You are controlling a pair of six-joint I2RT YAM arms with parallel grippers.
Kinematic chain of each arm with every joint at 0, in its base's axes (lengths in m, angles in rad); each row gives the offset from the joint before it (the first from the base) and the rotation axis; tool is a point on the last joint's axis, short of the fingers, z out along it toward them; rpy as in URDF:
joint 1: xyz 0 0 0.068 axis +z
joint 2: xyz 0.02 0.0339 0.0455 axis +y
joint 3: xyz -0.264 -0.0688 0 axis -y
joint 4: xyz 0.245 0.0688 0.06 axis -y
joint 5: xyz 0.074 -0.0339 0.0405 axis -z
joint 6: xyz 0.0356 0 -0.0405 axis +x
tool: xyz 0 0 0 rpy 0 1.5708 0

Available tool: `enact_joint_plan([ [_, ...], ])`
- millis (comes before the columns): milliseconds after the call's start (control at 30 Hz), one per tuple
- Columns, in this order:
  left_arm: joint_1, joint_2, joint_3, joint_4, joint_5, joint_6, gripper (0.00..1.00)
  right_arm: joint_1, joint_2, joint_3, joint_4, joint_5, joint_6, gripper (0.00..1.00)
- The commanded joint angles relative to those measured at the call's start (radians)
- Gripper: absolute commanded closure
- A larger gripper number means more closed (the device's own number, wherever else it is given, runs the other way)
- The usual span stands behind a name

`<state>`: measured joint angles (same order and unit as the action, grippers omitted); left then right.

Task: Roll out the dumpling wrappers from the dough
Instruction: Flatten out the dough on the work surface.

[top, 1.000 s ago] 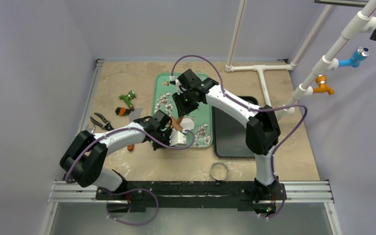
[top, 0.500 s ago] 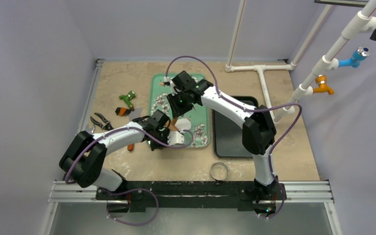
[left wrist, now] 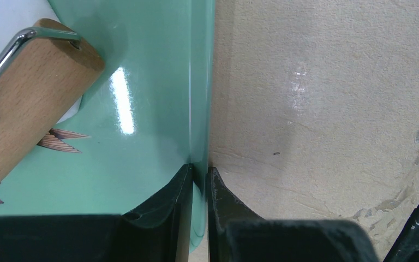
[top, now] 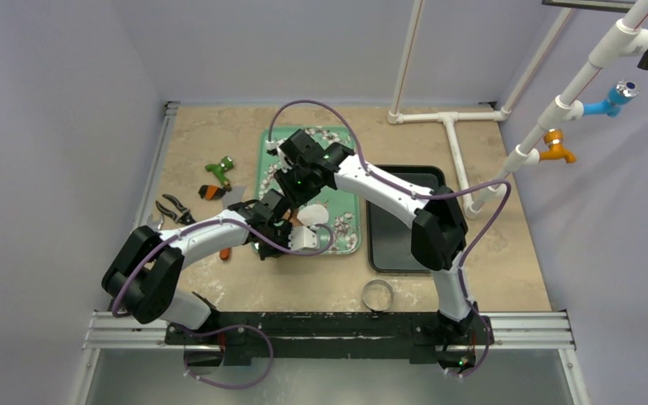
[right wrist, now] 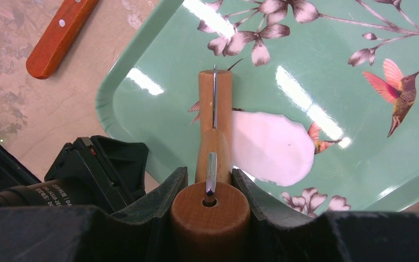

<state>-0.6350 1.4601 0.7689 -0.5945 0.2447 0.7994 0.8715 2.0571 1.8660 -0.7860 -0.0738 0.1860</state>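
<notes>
Over the last second the right arm has swung leftward across the green tray (right wrist: 158, 109), carrying the rolling pin (right wrist: 214, 98) from the tray's middle toward its left rim; the left arm has hardly shifted. We note that the right hand (right wrist: 209, 185) is closed firmly on the pin's wooden handle, with the roller reaching out ahead of it. The left hand (left wrist: 199, 174) is pinched shut on the tray rim, one finger inside and one outside, anchoring the tray to the surface (left wrist: 333, 109). The dough (right wrist: 273, 147) lies on the tray as a flattened white patch, its left edge hidden under the roller. We cannot tell whether the roller bears down on it. We judge the rolling to be under way, and no finished wrapper is in view. To roll well, we advise keeping the roller level, travelling rightward across the whole patch with even pressure, and leaving the left grip in place so the tray does not slide. Room is tight on the left, where the raised rim and the left hand sit just beside the roller. A knife (right wrist: 60, 35) lies on the surface beyond that rim. Open tray floor lies to the right of the dough, with a black tray (top: 401, 224) beyond that edge.
</notes>
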Motion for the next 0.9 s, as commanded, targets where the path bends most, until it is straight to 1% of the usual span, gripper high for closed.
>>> enact_joint_plan([
  [0, 0.0, 0.025, -0.02, -0.067, 0.041, -0.034, 1.0, 0.033, 0.085, -0.011, -0.055, -0.066, -0.026, 1.0],
  [133, 0.0, 0.025, -0.02, -0.067, 0.041, -0.034, 1.0, 0.025, 0.02, 0.054, -0.09, -0.031, -0.03, 1.0],
  [267, 0.0, 0.026, -0.02, -0.067, 0.042, -0.035, 1.0, 0.021, -0.049, 0.11, -0.079, -0.024, -0.028, 1.0],
  [400, -0.001, 0.027, -0.019, -0.069, 0.043, -0.035, 1.0, 0.01, -0.071, 0.144, -0.084, 0.003, -0.026, 1.0],
  [533, 0.0, 0.027, -0.017, -0.068, 0.042, -0.035, 1.0, -0.004, -0.063, 0.143, -0.086, 0.035, -0.03, 1.0],
  [700, 0.001, 0.027, -0.017, -0.07, 0.044, -0.036, 1.0, -0.012, -0.011, 0.147, -0.121, 0.086, -0.04, 1.0],
  [867, 0.001, 0.028, -0.017, -0.07, 0.043, -0.035, 1.0, -0.014, 0.013, 0.113, -0.111, 0.139, -0.044, 1.0],
])
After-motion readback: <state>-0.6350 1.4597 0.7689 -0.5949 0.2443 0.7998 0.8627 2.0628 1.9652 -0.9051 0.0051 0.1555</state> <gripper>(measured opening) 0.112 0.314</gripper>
